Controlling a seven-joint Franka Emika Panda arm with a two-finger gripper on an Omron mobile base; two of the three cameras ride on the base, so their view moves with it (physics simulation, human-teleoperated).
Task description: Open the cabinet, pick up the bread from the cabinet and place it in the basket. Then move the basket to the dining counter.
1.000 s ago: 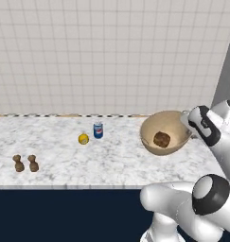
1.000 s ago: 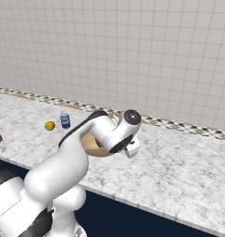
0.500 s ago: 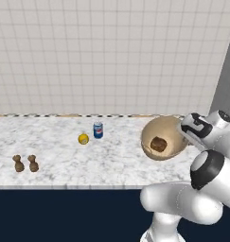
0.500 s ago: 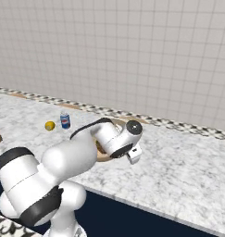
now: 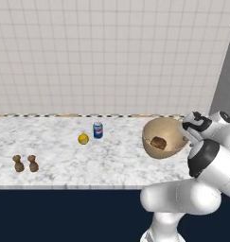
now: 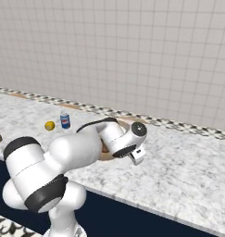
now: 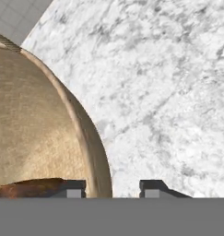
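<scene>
The tan basket rests on the white marbled dining counter, tipped so its inside faces the left base view, with the brown bread lying in it. My gripper is at the basket's right rim. In the hand view the gripper straddles the basket's rim. One fingertip is inside beside the bread and the other stands outside over the counter, with a gap between it and the rim. The jaws stand open. The cabinet is out of view.
A yellow lemon and a blue can sit left of the basket. Two brown shakers stand near the counter's front edge at far left. A tiled wall runs behind, and a grey panel rises at the right.
The fingers have spread apart at the basket's rim. The basket has settled back more upright, and the arm's elbow has swung round. The other things have stayed put.
</scene>
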